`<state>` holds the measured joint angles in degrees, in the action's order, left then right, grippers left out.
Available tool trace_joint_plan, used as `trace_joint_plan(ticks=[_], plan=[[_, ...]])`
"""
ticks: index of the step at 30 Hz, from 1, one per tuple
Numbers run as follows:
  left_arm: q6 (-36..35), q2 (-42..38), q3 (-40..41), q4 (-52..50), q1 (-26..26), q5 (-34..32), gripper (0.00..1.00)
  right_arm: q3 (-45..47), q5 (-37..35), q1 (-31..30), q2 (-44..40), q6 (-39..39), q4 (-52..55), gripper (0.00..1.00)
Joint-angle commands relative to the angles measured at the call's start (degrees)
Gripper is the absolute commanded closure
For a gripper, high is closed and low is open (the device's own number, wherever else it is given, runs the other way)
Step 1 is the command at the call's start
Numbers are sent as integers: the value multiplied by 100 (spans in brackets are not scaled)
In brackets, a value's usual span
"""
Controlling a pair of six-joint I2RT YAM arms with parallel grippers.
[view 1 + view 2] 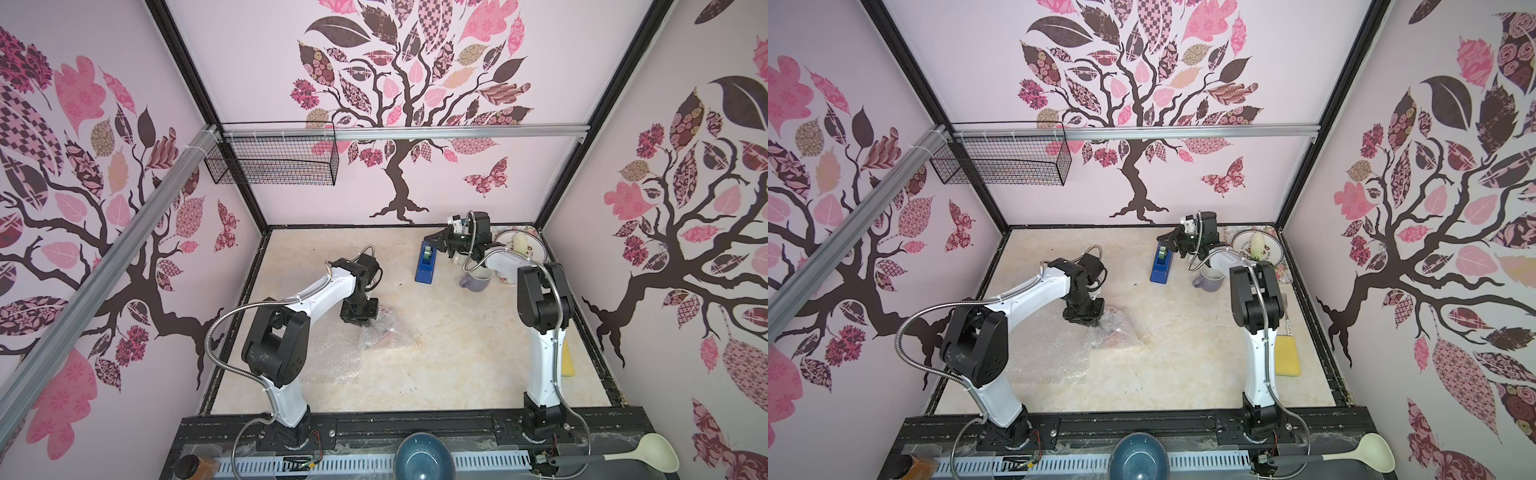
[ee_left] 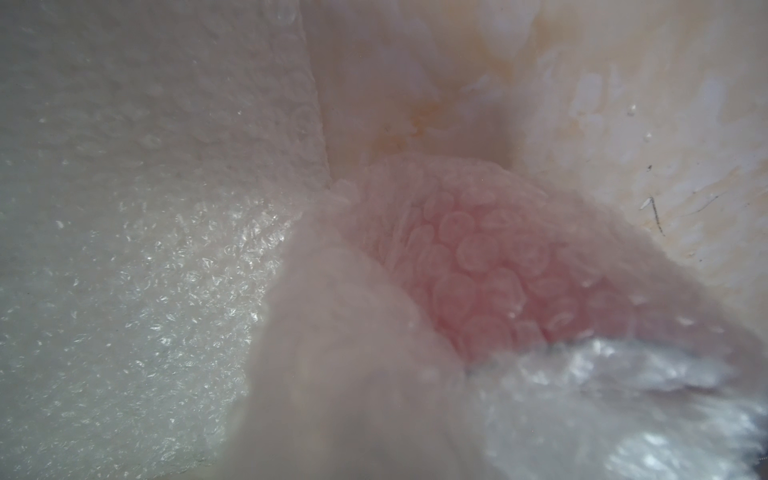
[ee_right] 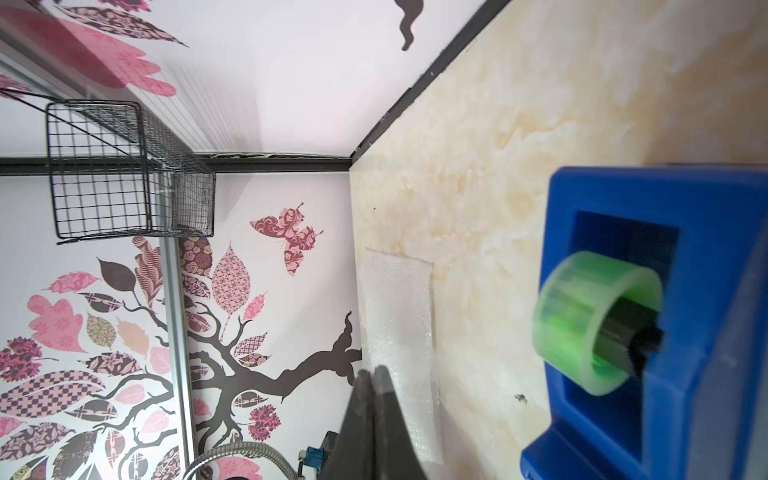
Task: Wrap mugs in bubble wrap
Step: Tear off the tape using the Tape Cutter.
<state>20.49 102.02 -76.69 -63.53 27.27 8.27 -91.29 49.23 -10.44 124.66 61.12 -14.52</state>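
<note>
Though partly hidden under its wrist, left claw (image 1: 365,325): points straight down, pinched almost shut on a raised fold of bubble wrap (image 1: 328,357).
Bubble wrap: lies flat on the table (image 1: 457,365) under the left arm, bunches into a bundle at its right end, fills the left wrist view.
Red mug (image 1: 388,332): sits inside that bundle, shows only as a dark red blur through the plastic.
Right claw (image 3: 371,374): closed on nothing, hangs near the blue tape dispenser (image 1: 424,262) toward the far edge, not touching it.
Green tape roll (image 3: 598,324): sits in the dispenser.
Lavender mug (image 1: 478,279): stands upright and uncovered on the table, just right of the dispenser, partly behind the right arm.
Blue bowl (image 1: 422,457): rests on the front ledge, off the table.
</note>
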Motion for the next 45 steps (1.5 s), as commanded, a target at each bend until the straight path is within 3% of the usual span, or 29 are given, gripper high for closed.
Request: trace_joint_plan(ticks=[1,7,14,37,45], plan=[[25,29,114,151,51,198,100,540,94,-33,-634,329,-549,100],[8,62,86,132,44,174,100,2069,17,-79,-1170,647,-1393,100],[-10,108,57,135,67,142,100,3030,9,-306,-1322,805,-1943,100],[9,124,183,273,152,167,100,3570,-202,-714,-1333,931,-2269,100],[-2,157,215,346,150,249,100,2599,-167,-714,-1392,859,-1752,100]])
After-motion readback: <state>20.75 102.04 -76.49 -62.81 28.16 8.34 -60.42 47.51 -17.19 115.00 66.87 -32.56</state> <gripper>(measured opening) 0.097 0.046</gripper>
